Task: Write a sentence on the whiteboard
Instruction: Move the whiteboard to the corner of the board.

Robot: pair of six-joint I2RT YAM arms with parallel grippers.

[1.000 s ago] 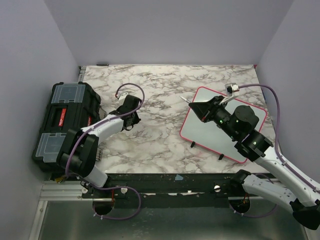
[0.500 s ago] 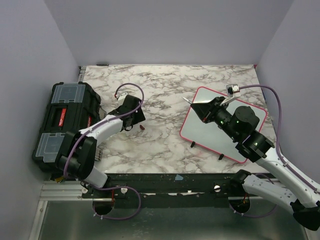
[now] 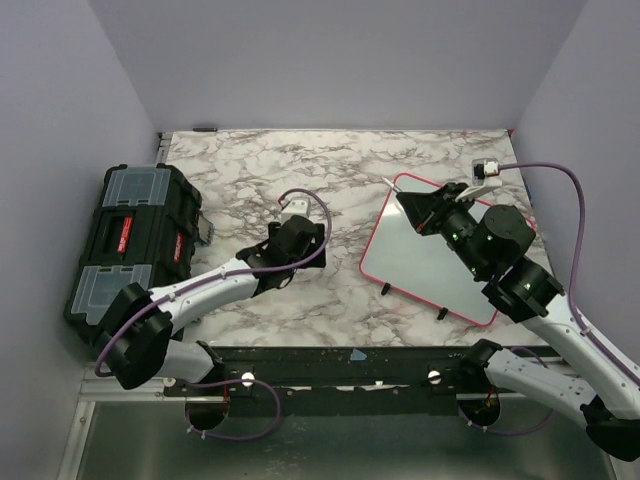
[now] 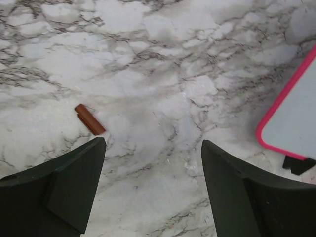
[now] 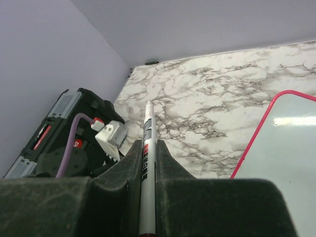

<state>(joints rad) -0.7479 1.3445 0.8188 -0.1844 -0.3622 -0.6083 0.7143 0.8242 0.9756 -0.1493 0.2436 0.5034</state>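
The whiteboard, glossy white in a pink-red frame, lies flat at the right of the marble table; its corner also shows in the left wrist view and the right wrist view. The sentence is not in view; the visible board surface is blank. My right gripper hovers over the board's far left corner, shut on a white marker that sticks out past the fingertips. My left gripper hangs open above bare marble. A small red-brown cap lies just ahead of its left finger.
A black toolbox with clear lid compartments stands at the table's left edge, also in the right wrist view. Grey walls close in the table on three sides. Two small black feet stick out from the board's near edge.
My left gripper opened, dropping the red-brown cap onto the table, then swung right toward the middle. My right gripper shifted slightly up and right with the marker.
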